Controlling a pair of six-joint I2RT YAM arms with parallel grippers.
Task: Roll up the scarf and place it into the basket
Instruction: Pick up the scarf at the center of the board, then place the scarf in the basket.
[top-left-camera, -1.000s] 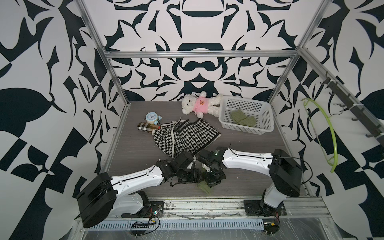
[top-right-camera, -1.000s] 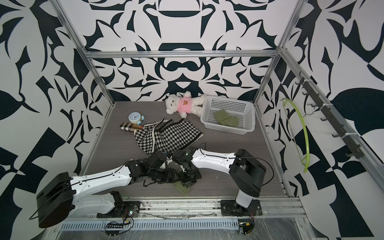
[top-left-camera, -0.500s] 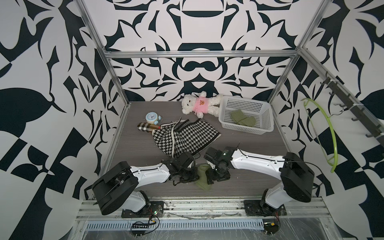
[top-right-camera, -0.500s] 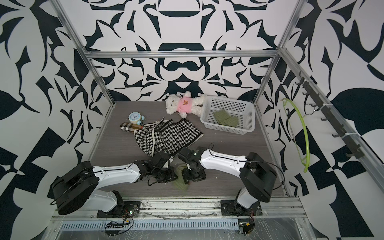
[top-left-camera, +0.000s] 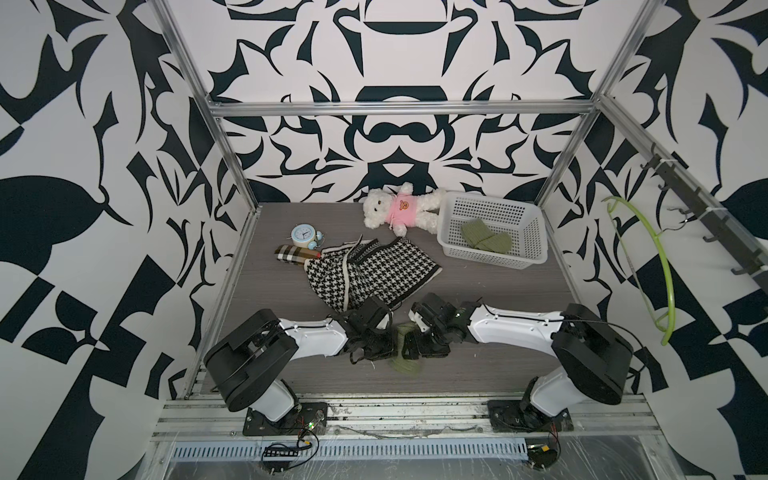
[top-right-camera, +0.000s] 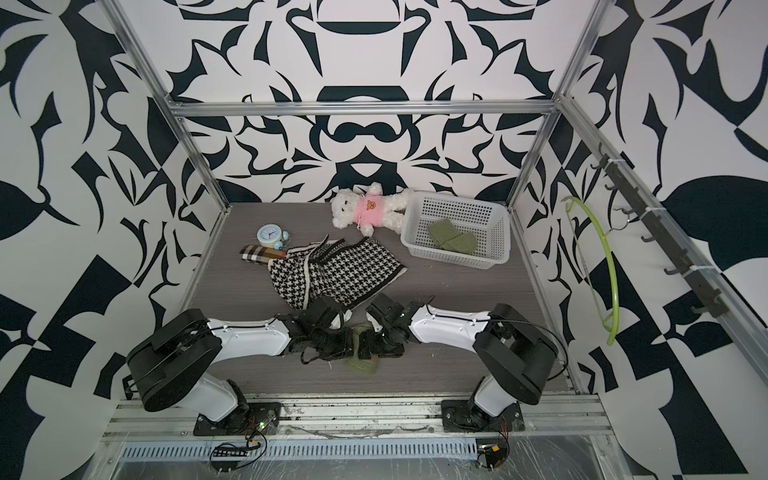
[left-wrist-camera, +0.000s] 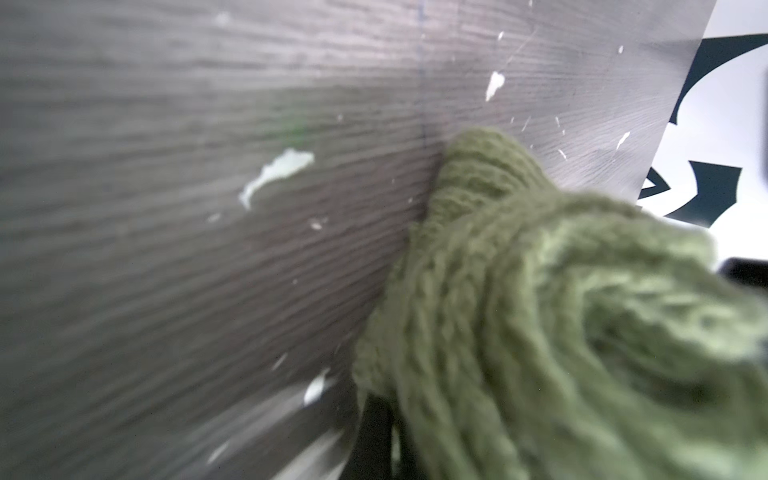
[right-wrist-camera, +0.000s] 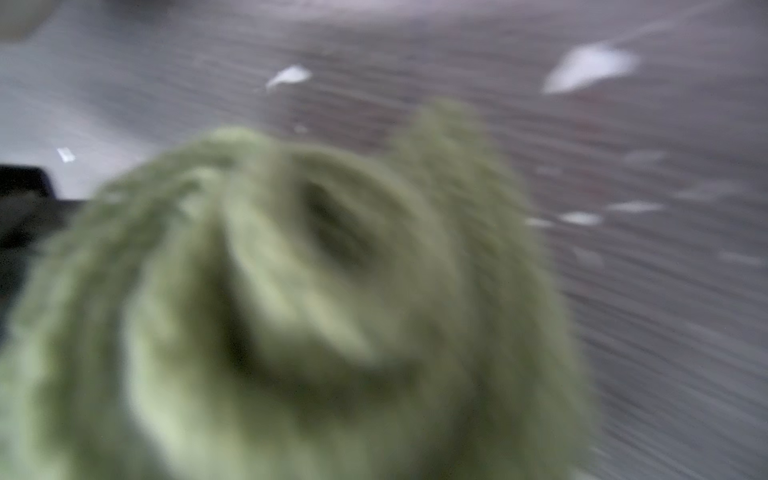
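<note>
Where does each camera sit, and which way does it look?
Top views: high above the near edge, looking down and forward over the table; both arms show, with left gripper and right gripper.
Left wrist: on the left arm, low over the table, facing the green knitted scarf; one dark finger shows.
Right wrist: on the right arm, facing the same scarf, blurred; a dark part, owner unclear.
Shared: every view shows the scarf; both top views show the basket.

Bare table (top-left-camera: 519, 291) lies open before the basket (top-left-camera: 486, 208) and along the right side; the checked cloth (top-left-camera: 374, 270) and bear (top-left-camera: 399, 210) crowd the basket's left end.
</note>
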